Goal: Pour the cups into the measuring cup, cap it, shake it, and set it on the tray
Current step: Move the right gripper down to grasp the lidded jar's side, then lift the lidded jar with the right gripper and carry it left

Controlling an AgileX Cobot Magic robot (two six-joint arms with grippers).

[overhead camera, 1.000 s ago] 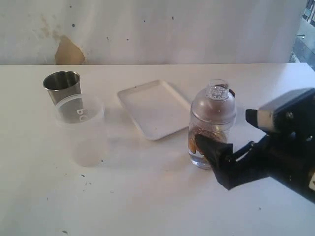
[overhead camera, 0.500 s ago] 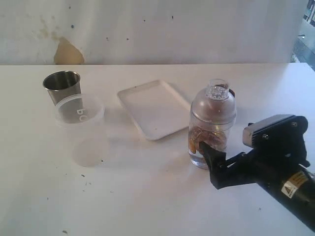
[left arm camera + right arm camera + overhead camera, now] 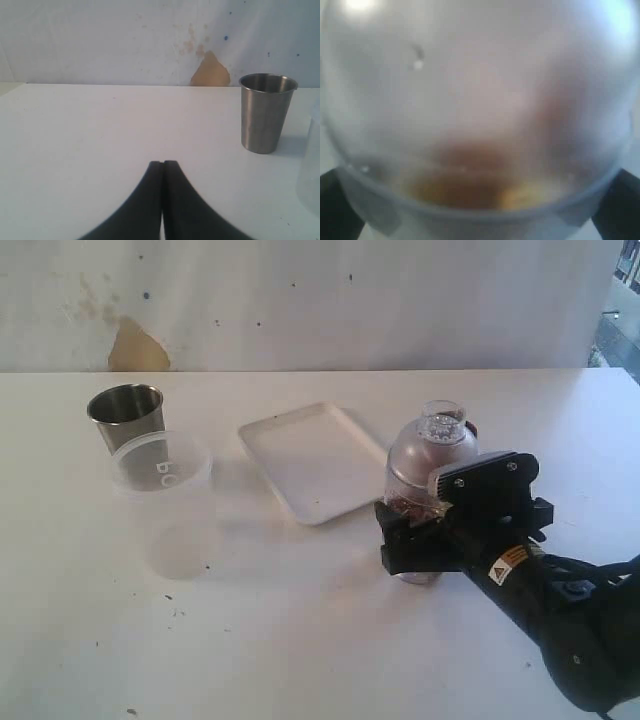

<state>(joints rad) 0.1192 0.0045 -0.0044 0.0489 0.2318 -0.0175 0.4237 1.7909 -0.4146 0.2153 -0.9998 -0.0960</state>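
R gripper [image 3: 400, 540] jaws apart round measuring cup [image 3: 403, 502], no squeeze yet. Slick thin plastic w/ liquid, grab mid-body imo. L gripper [image 3: 162, 170] closed, empty.

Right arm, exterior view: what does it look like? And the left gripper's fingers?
The right arm is black and blocky, with a grey box on the wrist, a white label with a warning triangle and a black cable. The left gripper has two black, curved, tapering fingers.

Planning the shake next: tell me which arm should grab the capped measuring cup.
Right. The right tool, open, sits around the measuring cup; the left tool is shut, far off near the steel tumbler.
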